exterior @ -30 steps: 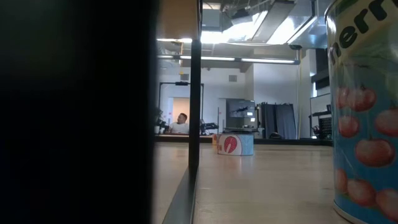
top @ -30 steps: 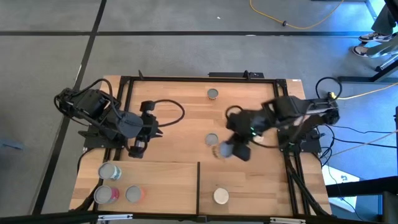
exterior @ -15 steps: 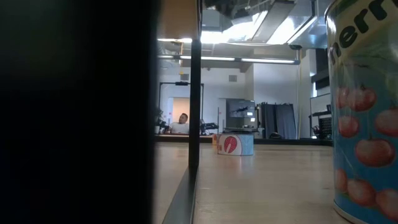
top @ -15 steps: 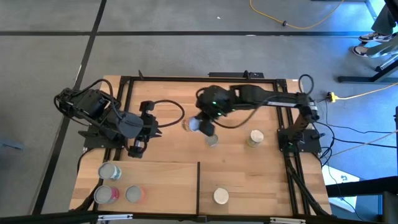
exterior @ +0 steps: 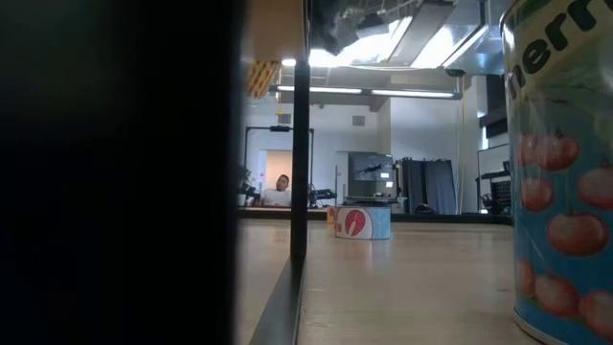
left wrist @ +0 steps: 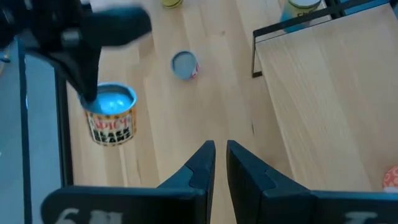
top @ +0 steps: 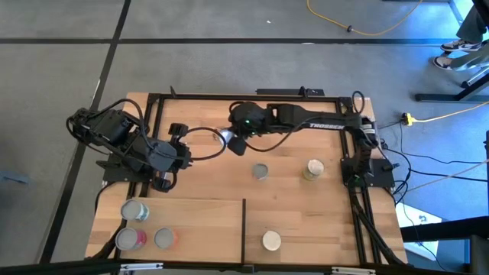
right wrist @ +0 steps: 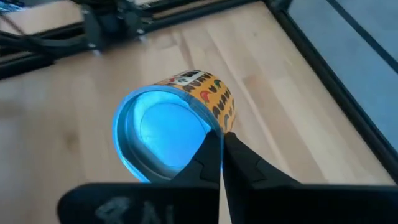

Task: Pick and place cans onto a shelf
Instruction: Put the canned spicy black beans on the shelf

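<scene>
The right pincer (top: 231, 142) reaches across the table (top: 290, 191), well beyond the shelf (top: 191, 225), with its fingers pinched together on the rim of an orange-labelled can (right wrist: 174, 124). Gripping the rim rather than the body looks chosen to leave the can's base free for setting down. The left pincer (left wrist: 219, 155) waits just beyond the shelf's far edge, its fingers nearly together and holding nothing. Three cans (top: 134, 210) stand grouped on the shelf's left half and a cream-topped can (top: 271, 241) on the table to its right. A grey-topped can (top: 260, 172) and a yellow-green can (top: 312, 169) stand on the table beyond the shelf, not yet shelved.
</scene>
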